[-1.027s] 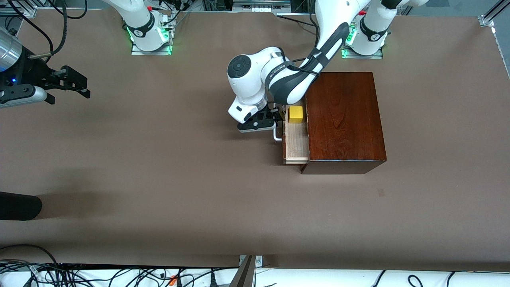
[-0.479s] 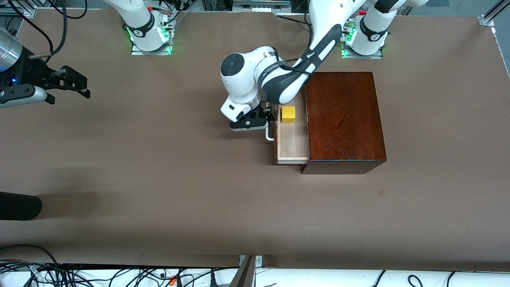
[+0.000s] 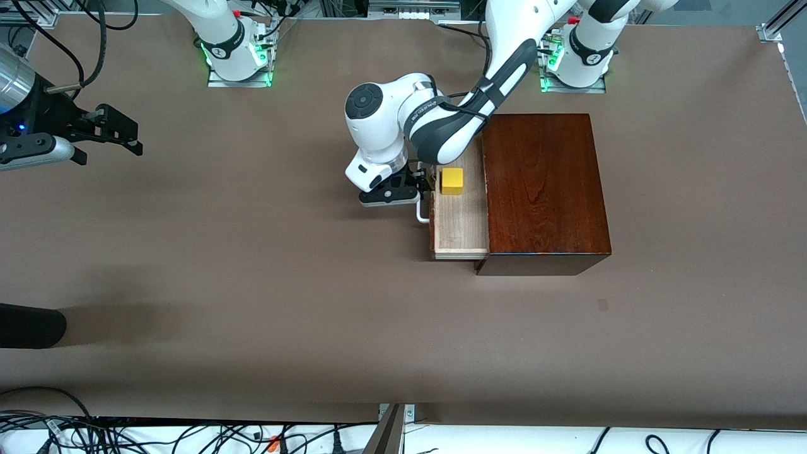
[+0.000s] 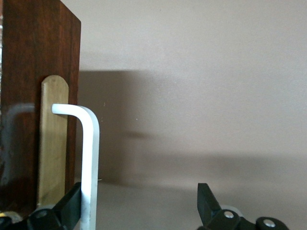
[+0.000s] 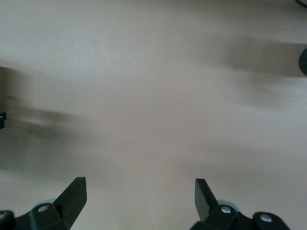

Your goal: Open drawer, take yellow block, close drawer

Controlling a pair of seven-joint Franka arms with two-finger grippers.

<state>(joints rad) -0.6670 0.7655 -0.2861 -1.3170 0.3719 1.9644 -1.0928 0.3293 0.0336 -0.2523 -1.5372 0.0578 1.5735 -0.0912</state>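
Standing on the brown table [image 3: 252,265] toward the left arm's end, the glossy mahogany-coloured wooden box [image 3: 542,189] has its drawer [image 3: 459,221], a pale light-wood tray with a dark reddish-brown front and a white U-shaped bar handle [image 3: 421,214], pulled partly out toward the right arm's end of the table. Inside that tray sits the small bright yellow cube, the yellow block [image 3: 452,181], resting on the tray floor in the part of the drawer farther from the front camera, near the drawer's front panel and apart from the box's opening. The left gripper [image 3: 413,189] is low at the drawer front, with the white arm reaching down over the corner of the box. In the left wrist view its black fingers [image 4: 62,213] are spread wide, one of them lying right against the white bar [image 4: 90,158] while the other stands well clear of it over bare table, so the jaws are parted and are not clamped on the handle. The right gripper [image 3: 116,131] hangs in the air over bare table well apart from the box, toward the right arm's end, where that arm waits; its dark fingers [image 5: 72,194] stand wide apart with nothing between them.
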